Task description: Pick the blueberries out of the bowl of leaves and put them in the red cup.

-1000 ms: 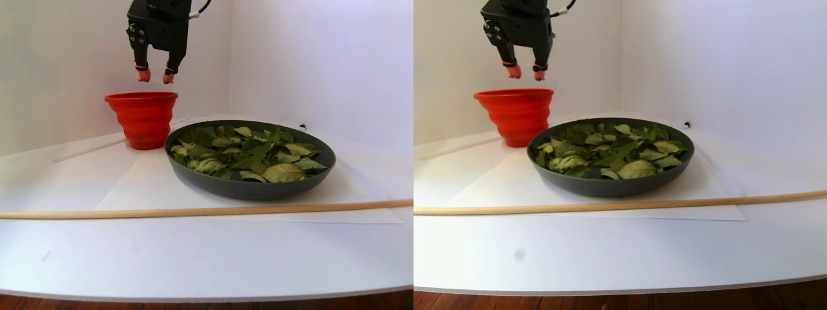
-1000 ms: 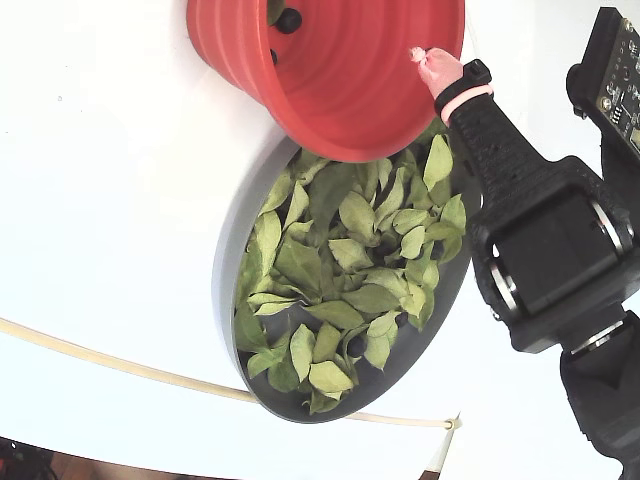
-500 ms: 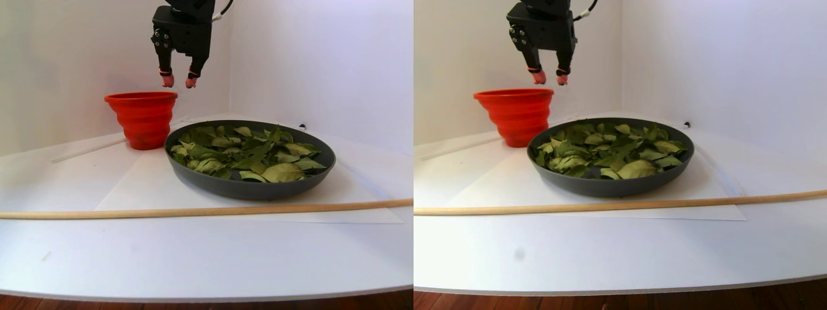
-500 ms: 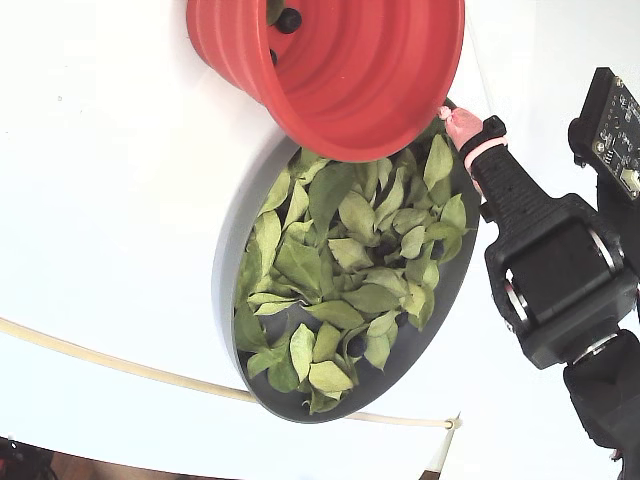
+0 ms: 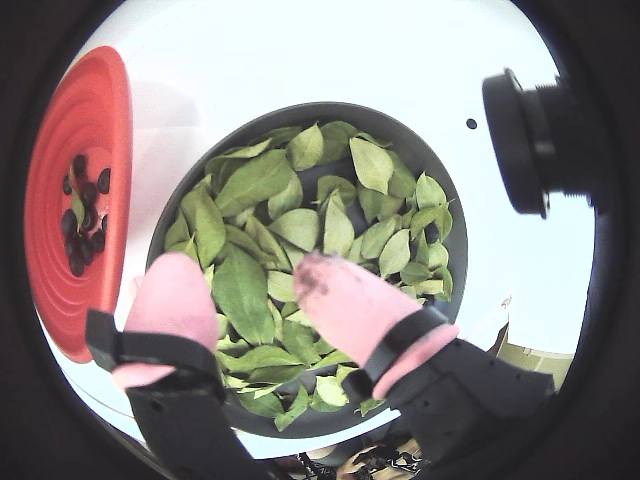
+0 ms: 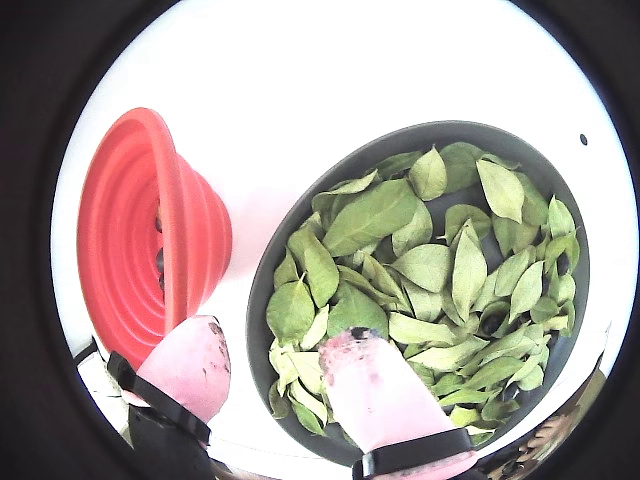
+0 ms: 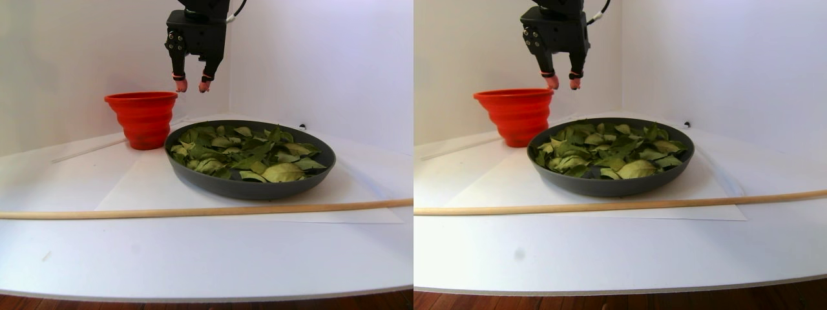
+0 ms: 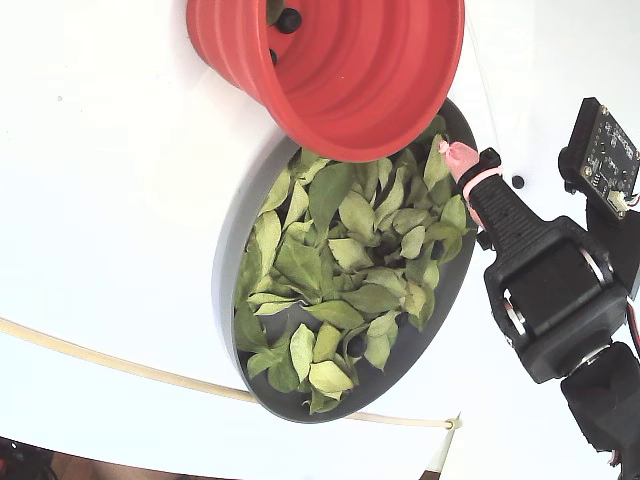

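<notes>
My gripper (image 7: 192, 84) hangs open and empty, high above the gap between the red cup (image 7: 143, 119) and the back left of the bowl (image 7: 252, 187). In both wrist views the pink fingertips (image 5: 175, 290) (image 6: 360, 370) frame the leaves (image 5: 250, 180) (image 6: 370, 215) with nothing between them. Several blueberries (image 5: 80, 210) lie inside the red cup (image 5: 85, 110), some also showing in the fixed view (image 8: 288, 20). A few dark berries show among the leaves (image 8: 340, 260). One pink fingertip (image 8: 456, 156) sits over the bowl's rim near the cup (image 8: 350, 70).
A long wooden stick (image 7: 194, 210) lies across the table in front of the bowl, on a white paper sheet (image 7: 142, 187). A small black dot (image 5: 471, 124) marks the surface beyond the bowl. White walls close in behind the cup and bowl.
The gripper has moved to the right in the stereo view, from directly above the red cup to above the bowl's near-cup edge, and has stayed open.
</notes>
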### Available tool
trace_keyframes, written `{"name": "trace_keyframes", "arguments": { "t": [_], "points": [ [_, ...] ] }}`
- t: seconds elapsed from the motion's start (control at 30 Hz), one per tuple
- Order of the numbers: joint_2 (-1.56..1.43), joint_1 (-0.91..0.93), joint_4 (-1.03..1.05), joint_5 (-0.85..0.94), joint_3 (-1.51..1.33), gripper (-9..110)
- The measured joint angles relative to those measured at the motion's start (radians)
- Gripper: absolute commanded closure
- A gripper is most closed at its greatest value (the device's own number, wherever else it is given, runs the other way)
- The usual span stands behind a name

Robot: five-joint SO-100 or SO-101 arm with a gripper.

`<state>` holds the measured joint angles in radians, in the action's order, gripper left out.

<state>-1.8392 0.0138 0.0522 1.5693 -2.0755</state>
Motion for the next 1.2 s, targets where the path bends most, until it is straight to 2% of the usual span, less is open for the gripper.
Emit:
{"name": "trace_keyframes", "arguments": {
  "t": [1.2],
  "points": [
    [-0.087, 0.202, 0.206, 0.015, -0.041, 85]
  ]
}}
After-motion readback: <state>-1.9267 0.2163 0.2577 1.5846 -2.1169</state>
